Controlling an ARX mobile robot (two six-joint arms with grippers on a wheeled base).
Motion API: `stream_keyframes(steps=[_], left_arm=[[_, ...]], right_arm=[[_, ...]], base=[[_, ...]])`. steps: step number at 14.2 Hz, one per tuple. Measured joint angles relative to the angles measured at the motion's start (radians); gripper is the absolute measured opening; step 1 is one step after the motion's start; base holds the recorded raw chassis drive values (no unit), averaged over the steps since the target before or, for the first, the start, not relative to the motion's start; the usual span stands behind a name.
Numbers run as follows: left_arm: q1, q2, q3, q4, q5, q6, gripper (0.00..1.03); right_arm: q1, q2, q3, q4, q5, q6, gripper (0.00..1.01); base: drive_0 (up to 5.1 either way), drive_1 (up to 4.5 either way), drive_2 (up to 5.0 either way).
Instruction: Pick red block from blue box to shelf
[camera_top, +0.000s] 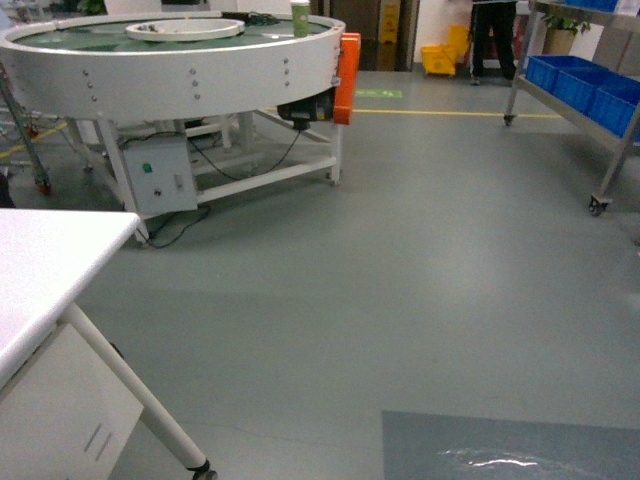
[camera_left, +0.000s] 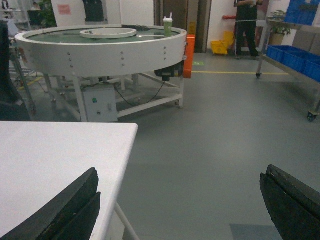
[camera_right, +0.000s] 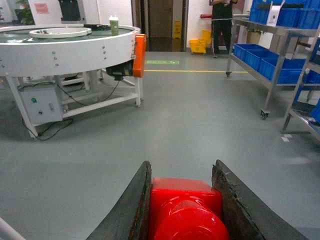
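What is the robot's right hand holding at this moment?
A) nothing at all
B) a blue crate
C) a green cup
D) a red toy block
D: in the right wrist view the right hand has its two dark fingers closed against the sides of the red block, above the grey floor.

right end effector (camera_right: 184, 210) clamping red block (camera_right: 186, 210), shelf (camera_right: 280, 55) far right

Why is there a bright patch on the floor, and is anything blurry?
Head view: ceiling light glares off a glossy floor mat. Right wrist view: the red block, clamped in the right gripper, sits too close, soft-edged. Left wrist view: the open left gripper fingers are dark, blurred.
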Motion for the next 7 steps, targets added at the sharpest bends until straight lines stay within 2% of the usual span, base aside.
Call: stream_keyframes(steps=[7], left_arm=[[-0.001, 0.0, 0.0, 0.0, 0.001, 0.0, 0.98]], right_arm=[[0.0, 0.0, 0.0, 0.0, 0.001, 0.0, 0.29]], base=[[-1.5, -1.48, -1.5]])
